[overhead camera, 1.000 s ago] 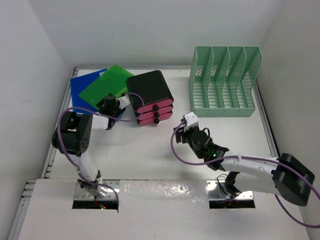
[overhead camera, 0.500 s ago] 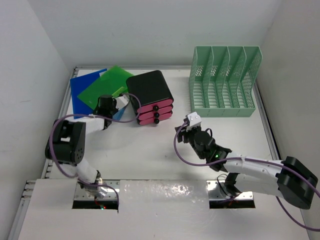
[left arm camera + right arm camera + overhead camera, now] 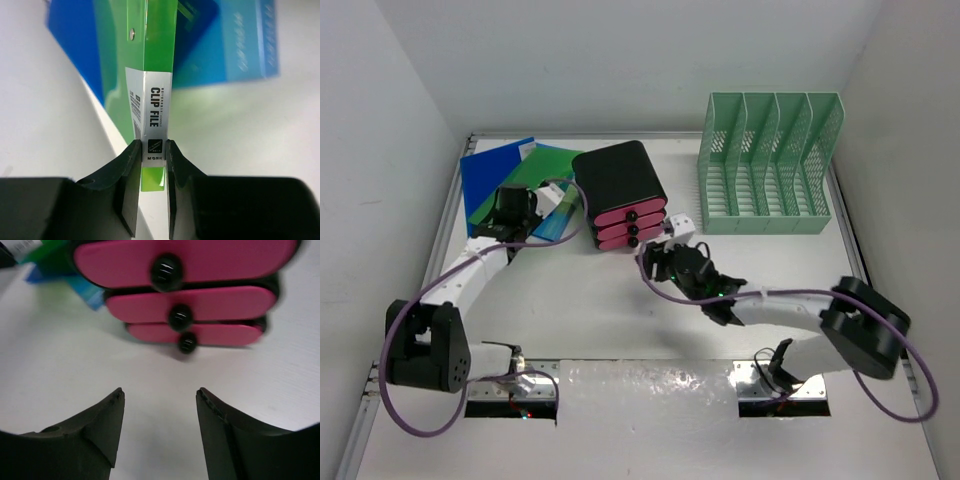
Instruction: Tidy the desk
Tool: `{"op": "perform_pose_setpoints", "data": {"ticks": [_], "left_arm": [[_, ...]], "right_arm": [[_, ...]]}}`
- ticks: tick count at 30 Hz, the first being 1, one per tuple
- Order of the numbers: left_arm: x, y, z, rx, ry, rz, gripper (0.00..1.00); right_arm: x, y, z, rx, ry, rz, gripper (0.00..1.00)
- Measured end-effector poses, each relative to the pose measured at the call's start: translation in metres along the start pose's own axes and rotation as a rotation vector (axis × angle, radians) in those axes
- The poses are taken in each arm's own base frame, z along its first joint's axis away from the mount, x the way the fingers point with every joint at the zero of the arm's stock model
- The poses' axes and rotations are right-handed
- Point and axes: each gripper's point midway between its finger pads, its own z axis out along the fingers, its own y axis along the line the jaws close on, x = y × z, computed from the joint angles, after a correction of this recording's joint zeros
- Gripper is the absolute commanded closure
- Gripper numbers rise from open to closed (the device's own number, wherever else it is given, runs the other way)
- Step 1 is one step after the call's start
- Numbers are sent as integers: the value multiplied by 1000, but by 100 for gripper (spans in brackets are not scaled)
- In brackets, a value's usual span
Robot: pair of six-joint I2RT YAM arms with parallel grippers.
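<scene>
White and matte, the desk (image 3: 605,315) fills the middle and lower part of the top view. At its far left corner lie a dark blue folder (image 3: 485,175) and a green clip file (image 3: 160,45). The left gripper (image 3: 152,150) is clamped on the narrow edge of the green clip file, over a white label (image 3: 150,115) that carries the words "CLIP FILE". Both fingers (image 3: 127,165) press against it. A lighter blue folder (image 3: 245,45) lies just beside the green one.

A black box of pink drawers (image 3: 618,178) stands near the far edge, a little left of the middle. Its three drawer fronts are turned toward the near edge. The right gripper (image 3: 159,397) hovers low over the bare desk just in front of these drawers, its jaws apart and holding nothing. A mint-green file rack (image 3: 767,165) stands at the far right corner, well apart from both grippers.
</scene>
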Motion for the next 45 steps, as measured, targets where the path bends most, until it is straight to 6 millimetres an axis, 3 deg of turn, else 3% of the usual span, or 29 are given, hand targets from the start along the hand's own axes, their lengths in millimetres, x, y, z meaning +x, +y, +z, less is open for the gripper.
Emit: {"op": "perform_pose_setpoints", "data": {"ticks": [9, 15, 19, 21, 28, 32, 40, 45], "left_arm": [[23, -25, -47, 91, 7, -121, 100], [47, -41, -70, 129, 47, -145, 100], [66, -60, -78, 184, 83, -133, 100], [72, -66, -84, 208, 96, -127, 100], [80, -75, -100, 255, 92, -88, 100], [89, -84, -104, 289, 112, -56, 100], [94, -86, -106, 296, 122, -4, 100], [97, -89, -110, 323, 134, 9, 100]], "right_arm": [[-28, 132, 68, -238, 8, 400, 35], [-2, 178, 97, -266, 96, 577, 31], [22, 201, 112, -264, 152, 640, 18], [30, 212, 122, -268, 164, 688, 18], [73, 209, 157, -210, 208, 784, 18], [73, 212, 165, -207, 193, 796, 18], [70, 209, 160, -231, 168, 825, 24], [67, 182, 136, -189, 124, 867, 24]]}}
